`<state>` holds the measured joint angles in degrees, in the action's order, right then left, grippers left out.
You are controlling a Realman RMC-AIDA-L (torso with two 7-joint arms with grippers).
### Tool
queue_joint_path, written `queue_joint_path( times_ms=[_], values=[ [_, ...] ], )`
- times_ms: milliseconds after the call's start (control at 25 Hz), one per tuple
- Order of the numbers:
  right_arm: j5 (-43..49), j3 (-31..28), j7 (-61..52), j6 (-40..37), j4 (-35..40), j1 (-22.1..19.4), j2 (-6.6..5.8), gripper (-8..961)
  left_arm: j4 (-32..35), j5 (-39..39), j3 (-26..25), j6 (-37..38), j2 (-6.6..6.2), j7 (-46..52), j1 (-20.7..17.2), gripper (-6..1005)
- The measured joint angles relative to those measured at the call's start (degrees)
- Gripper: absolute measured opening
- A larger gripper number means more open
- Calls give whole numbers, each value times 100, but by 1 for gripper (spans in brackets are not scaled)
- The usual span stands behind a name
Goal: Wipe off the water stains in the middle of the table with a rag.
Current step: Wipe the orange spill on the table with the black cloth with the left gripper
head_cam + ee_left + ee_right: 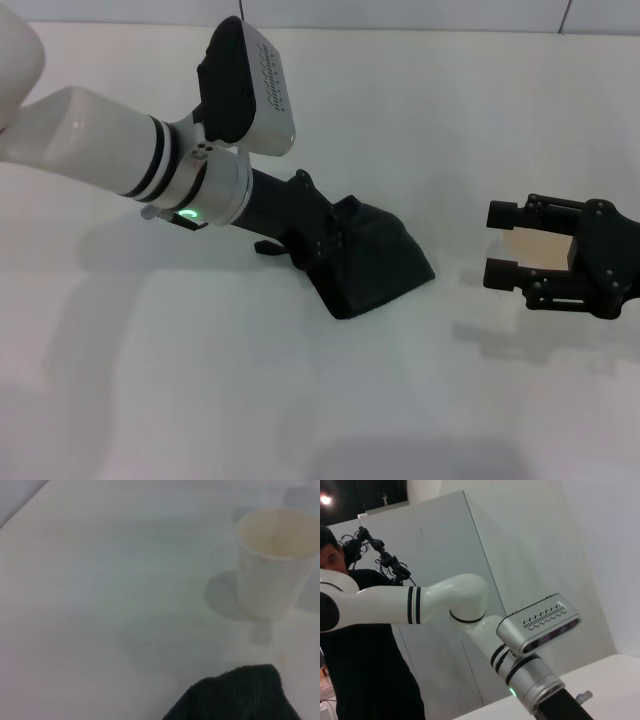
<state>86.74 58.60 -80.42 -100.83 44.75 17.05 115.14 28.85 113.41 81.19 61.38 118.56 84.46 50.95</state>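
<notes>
Your left end effector (335, 240) is low on the table (200, 400), near the middle, and it is clenched on the rag (375, 262). The dark rag is bunched up under it and touches the table. This looks like the wiping step, with the rag pressed down and ready to rub.

You cannot see the water stains in the head view. They may be under the rag, or already wiped off. In the left wrist view there is only a tiny faint orange speck on the table, just past the rag's edge (240, 695).

Next, you likely need to slide the rag over that spot, keep it flat, and stop before the cup.

Further right, your right end effector (505, 243) hangs high above the table, well apart from the rag. Its two fingers are spread wide and hold nothing. A pale thing sits behind the fingers, but you cannot tell what it is from the head view.

The left wrist view shows a white cup (272, 562) standing up on the table, near the rag. The right wrist view shows the left arm (445, 602) and a person (350, 630) in black behind it.
</notes>
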Motion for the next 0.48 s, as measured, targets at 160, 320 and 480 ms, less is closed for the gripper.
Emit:
queue_joint_path(
  times_ms=[160,320,480],
  values=[
    [2,2,0,-44,-15,-6,0,752,5,250,-169,-53,0,47,-4,36],
    [2,2,0,-52,-19,-16,0,752,43,431,-324,-62,13,60,-26,36],
    [1,6,0,-52,-19,-18,0,752,56,410,-311,-54,57,2,62,37]
  ],
)
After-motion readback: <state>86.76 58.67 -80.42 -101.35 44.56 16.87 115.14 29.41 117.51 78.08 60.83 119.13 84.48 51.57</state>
